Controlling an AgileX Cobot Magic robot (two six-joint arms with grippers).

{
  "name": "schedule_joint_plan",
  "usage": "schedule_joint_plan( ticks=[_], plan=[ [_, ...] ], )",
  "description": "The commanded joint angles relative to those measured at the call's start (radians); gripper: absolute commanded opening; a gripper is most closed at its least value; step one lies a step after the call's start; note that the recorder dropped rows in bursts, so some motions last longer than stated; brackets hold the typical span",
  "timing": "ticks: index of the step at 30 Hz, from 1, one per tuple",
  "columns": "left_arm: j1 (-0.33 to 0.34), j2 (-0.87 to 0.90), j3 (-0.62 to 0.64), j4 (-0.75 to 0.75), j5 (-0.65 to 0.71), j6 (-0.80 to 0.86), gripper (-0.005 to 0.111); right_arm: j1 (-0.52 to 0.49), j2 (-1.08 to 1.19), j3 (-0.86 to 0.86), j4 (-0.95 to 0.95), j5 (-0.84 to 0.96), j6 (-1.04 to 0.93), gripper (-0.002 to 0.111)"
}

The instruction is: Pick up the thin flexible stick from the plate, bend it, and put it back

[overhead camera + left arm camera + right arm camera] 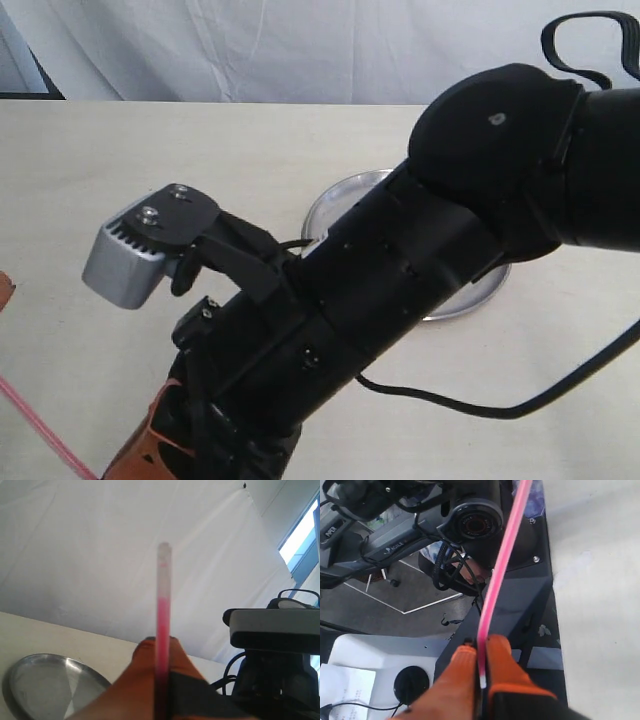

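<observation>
**While gripped by both grippers, stick is catalogued off the plate**

Where the wrist views allow a check, each entry is listed as follows.

- Left gripper: orange fingers are pressed together on the thin flexible stick. A length of pink shaft and a whitish tip are left standing out beyond them.
- Right gripper: its fingers are likewise clamped onto the stick, whose whitish end is seen between them. From this grip the shaft is carried away in a slight curve.
- Thin flexible stick: in the exterior view, only a short pink stretch is seen at the lower left corner, well apart from the plate.
- Plate: nothing is shown on its visible surface. It is set on the pale table, and in the exterior view much of it is hidden behind the black right arm.
- Silver wrist camera: mounted on that arm.
</observation>
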State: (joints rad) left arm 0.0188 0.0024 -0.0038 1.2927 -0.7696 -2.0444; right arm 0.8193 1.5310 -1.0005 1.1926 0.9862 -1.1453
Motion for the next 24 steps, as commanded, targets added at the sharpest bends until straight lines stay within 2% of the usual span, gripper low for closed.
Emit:
schedule_joint_plan(
  ticks=[1, 4, 6, 7, 12, 13, 16, 20, 24],
  plan=[
    [-0.002, -0.002, 0.004, 0.031, -0.007, 0.003, 0.0, 0.002, -0.003, -0.015, 0.046, -0.017, -0.013, -0.001],
    [-0.002, -0.002, 0.004, -0.032, -0.011, 0.003, 0.0, 0.002, -0.003, -0.015, 0.058, -0.108, -0.013, -0.001],
    [-0.002, -0.002, 0.004, -0.045, -0.013, 0.003, 0.0, 0.002, -0.003, -0.015, 0.088, -0.156, -0.013, 0.006],
    [-0.002, -0.002, 0.004, -0.044, -0.017, 0.003, 0.0, 0.002, -0.003, -0.015, 0.103, -0.176, -0.013, 0.011],
    [-0.002, -0.002, 0.004, -0.044, -0.019, 0.003, 0.0, 0.002, -0.003, -0.015, 0.158, -0.242, -0.033, 0.055],
    [-0.002, -0.002, 0.004, -0.044, -0.021, 0.003, 0.0, 0.002, -0.003, -0.015, 0.161, -0.251, -0.033, 0.06],
    [-0.002, -0.002, 0.004, -0.044, -0.019, -0.016, 0.0, 0.002, 0.006, -0.015, 0.166, -0.256, -0.033, 0.057],
    [-0.002, -0.002, 0.004, -0.044, -0.019, -0.018, 0.0, 0.021, 0.027, -0.017, 0.181, -0.219, -0.065, 0.046],
    [-0.002, -0.002, 0.004, -0.044, -0.021, -0.018, 0.0, 0.063, 0.056, -0.049, 0.184, -0.217, -0.085, 0.045]
  ],
)
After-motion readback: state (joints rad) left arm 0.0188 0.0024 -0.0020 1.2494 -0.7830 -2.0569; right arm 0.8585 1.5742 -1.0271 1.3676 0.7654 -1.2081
